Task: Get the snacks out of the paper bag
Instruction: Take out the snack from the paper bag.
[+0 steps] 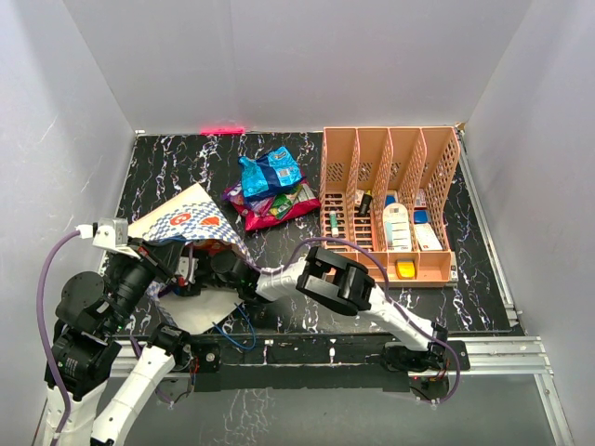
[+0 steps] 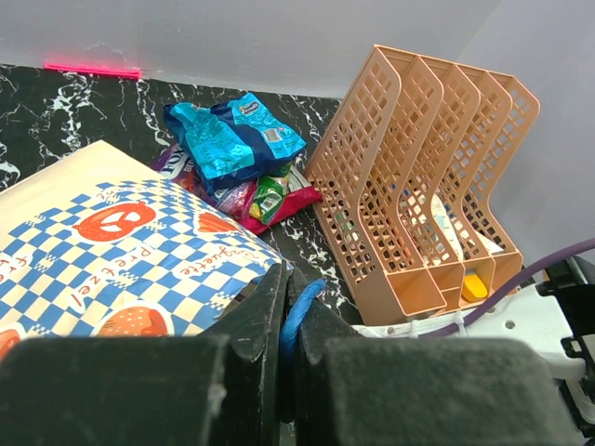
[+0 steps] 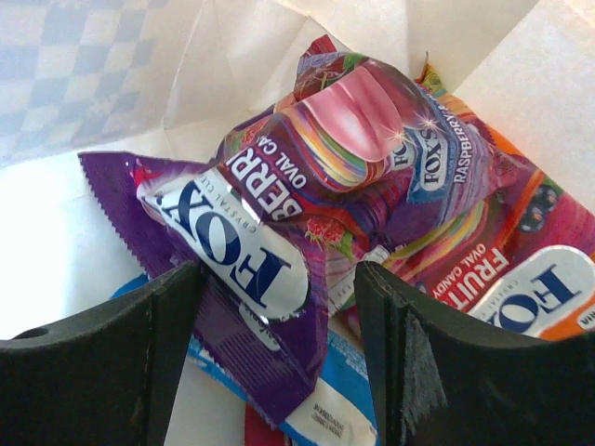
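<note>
The paper bag point(image 1: 186, 218) lies on its side at the left of the table, its mouth facing the arms. My left gripper point(image 2: 288, 297) is shut on the bag's blue cord handle point(image 2: 299, 311) at the mouth's edge. My right gripper point(image 3: 279, 297) is open inside the bag point(image 3: 112, 74), with its jaws either side of a purple Fox snack packet point(image 3: 270, 251). A pink-orange packet point(image 3: 521, 279) and a blue one point(image 3: 344, 390) lie beside and under it. Several snacks point(image 1: 270, 186) lie in a pile on the table beyond the bag; the pile also shows in the left wrist view point(image 2: 237, 139).
A peach slotted organizer point(image 1: 390, 204) with small bottles and boxes stands at the right of the table, and shows in the left wrist view point(image 2: 418, 186). White walls enclose the table on three sides. The right arm's elbow point(image 1: 339, 279) sits in front of the organizer.
</note>
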